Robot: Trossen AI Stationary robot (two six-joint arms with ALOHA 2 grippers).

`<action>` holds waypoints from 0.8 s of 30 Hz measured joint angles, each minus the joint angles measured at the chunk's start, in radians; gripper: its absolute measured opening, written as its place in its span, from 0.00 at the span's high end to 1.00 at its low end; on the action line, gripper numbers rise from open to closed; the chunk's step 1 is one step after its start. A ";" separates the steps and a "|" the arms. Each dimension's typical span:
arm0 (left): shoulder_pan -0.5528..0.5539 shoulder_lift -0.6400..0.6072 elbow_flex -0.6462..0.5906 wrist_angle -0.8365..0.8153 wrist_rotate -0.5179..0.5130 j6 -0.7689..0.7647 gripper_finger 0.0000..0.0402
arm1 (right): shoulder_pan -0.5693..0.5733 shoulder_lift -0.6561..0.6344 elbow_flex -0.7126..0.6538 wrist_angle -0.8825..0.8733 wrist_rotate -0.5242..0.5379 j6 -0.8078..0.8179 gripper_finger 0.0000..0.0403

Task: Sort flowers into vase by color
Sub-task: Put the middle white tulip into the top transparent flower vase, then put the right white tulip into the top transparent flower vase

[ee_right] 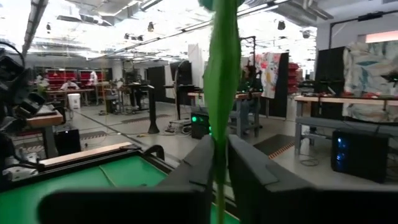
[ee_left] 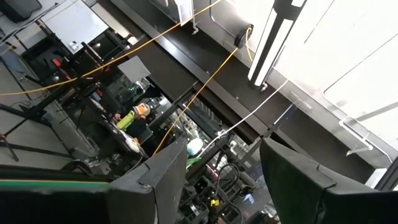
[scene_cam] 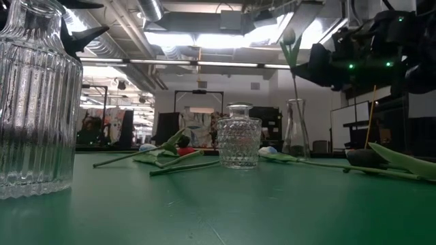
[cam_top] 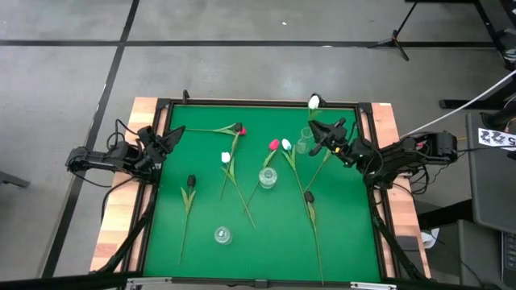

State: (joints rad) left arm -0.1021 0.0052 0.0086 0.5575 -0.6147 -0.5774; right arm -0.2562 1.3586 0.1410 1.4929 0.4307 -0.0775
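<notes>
The right gripper (cam_top: 318, 131) is letting go of a white tulip's stem (ee_right: 221, 81) upright in the slim vase (cam_top: 304, 142) near the table's far right corner. The left gripper (cam_top: 172, 137) is waiting at the left edge, fingers spread and empty.

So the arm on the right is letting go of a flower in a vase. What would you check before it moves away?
1. Grip on the stem: the right gripper is opening to let go of the white tulip: ok.
2. Stem in line with the tall vase: from the low view it runs down into the neck: ok.
3. Stem tip already in the opening: ok.
4. Colour match: whether that vase already holds other flowers: it holds none: ok.
5. Left gripper out of the way: at the mat's far left edge, open: ok.
6. Flowers lying on the green mat below: a pink tulip lies close by: not ok.
</notes>
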 joint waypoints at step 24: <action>0.000 0.000 0.000 0.000 0.000 0.000 0.50 | 0.012 -0.183 0.000 -0.029 -0.283 0.083 0.49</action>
State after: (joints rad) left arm -0.1024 0.0055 0.0086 0.5575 -0.6147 -0.5774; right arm -0.2444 1.1756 0.1410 1.4642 0.1475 0.0060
